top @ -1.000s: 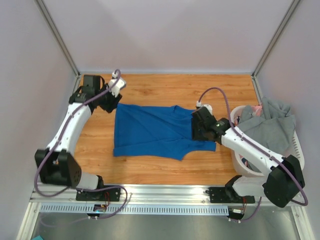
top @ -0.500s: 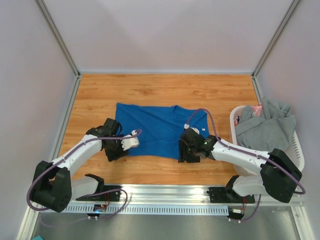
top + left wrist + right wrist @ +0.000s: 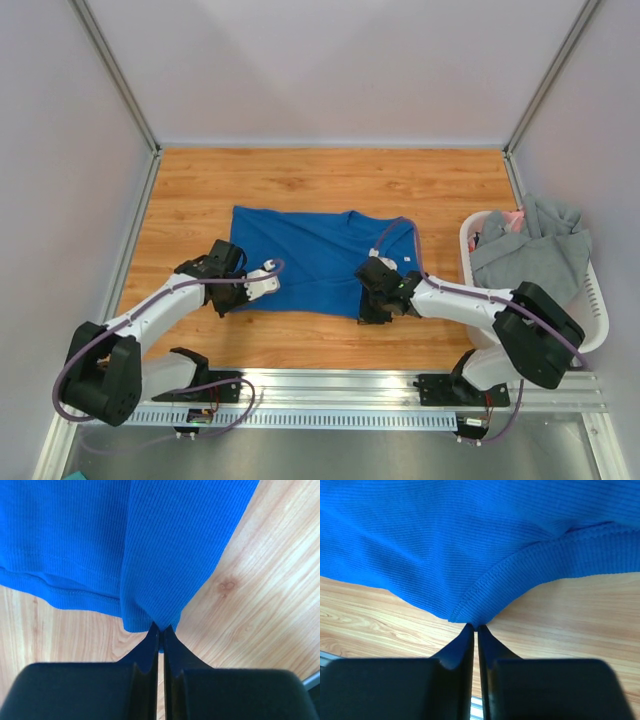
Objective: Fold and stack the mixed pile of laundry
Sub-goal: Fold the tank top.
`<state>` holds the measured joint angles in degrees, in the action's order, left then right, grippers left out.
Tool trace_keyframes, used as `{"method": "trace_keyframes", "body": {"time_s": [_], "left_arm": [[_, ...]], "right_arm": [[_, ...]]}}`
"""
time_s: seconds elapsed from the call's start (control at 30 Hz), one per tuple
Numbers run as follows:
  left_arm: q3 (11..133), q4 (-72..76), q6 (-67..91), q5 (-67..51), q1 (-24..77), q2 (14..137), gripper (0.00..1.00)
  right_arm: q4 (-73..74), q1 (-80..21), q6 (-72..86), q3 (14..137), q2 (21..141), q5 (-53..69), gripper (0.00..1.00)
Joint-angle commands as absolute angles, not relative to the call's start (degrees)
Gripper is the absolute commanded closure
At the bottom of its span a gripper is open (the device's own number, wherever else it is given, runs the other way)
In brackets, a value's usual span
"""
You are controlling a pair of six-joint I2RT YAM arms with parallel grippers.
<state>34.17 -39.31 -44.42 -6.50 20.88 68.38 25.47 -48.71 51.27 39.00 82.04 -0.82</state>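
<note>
Orange-brown wooden table (image 3: 330,175) lies flat under it all, a good place to fold; closest to the arms, the left gripper (image 3: 160,630) is pinched tight on the near left corner of the bright blue ribbed cloth top (image 3: 310,262) spread mid-table, and the right gripper (image 3: 474,627) nips its near hem too, likely to lift that edge and fold it away; off right, a grey cloth garment (image 3: 530,250) waits in the white slotted plastic basket (image 3: 466,238); pale lilac walls (image 3: 330,70) stand behind.

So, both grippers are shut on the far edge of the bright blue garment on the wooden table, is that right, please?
Not quite: the left gripper and right gripper are shut on the near edge of the bright blue garment, as the top view shows.
</note>
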Motion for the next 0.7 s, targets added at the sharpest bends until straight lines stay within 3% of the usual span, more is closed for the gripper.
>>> {"method": "trace_keyframes", "body": {"time_s": [0.0, 0.4, 0.67], "left_arm": [[33.8, -41.0, -43.7, -7.5, 21.2, 64.8, 1.00], [40.9, -42.9, -40.7, -6.7, 21.1, 65.0, 1.00], [48.6, -38.2, -38.6, -4.6, 18.2, 73.3, 1.00]], "right_arm": [[23.9, -47.6, 53.3, 37.0, 80.7, -3.6, 0.98], [32.2, -44.9, 48.8, 43.3, 75.4, -5.6, 1.00], [32.8, -38.9, 41.1, 51.7, 82.3, -5.5, 1.00]]}}
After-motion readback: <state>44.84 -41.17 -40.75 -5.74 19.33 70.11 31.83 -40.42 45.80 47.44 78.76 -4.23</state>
